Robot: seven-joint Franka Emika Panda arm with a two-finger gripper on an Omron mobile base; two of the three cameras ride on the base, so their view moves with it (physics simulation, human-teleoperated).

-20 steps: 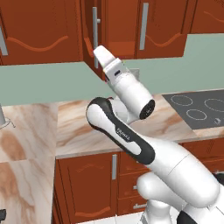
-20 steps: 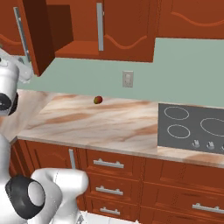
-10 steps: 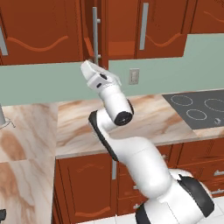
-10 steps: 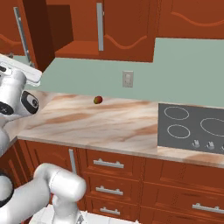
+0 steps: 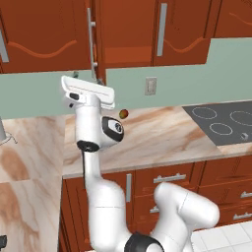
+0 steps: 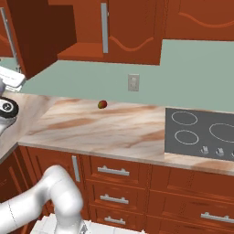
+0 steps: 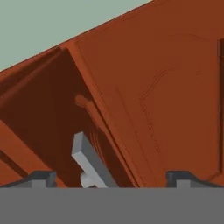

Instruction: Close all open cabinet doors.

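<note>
Open cabinet door point(image 6: 39, 34): top edge cut off at 12 o'clock in the right base view; seen edge-on in the left base view, so its panel face cannot be read there.

Door handle point(image 7: 89, 164): lower end runs out of the hand view at 6 o'clock; full length not visible.

Gripper point(image 7: 109, 177): only the tips show, set wide apart; contact with the handle cannot be determined.

Cooktop point(image 6: 201, 137): cropped at 3 o'clock; knob markings too small to read.

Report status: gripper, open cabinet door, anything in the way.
Gripper open, holding nothing, just below the door. Cabinet door swung out, not yet closed; its handle sits between the fingertips. Nothing blocking its swing.
</note>
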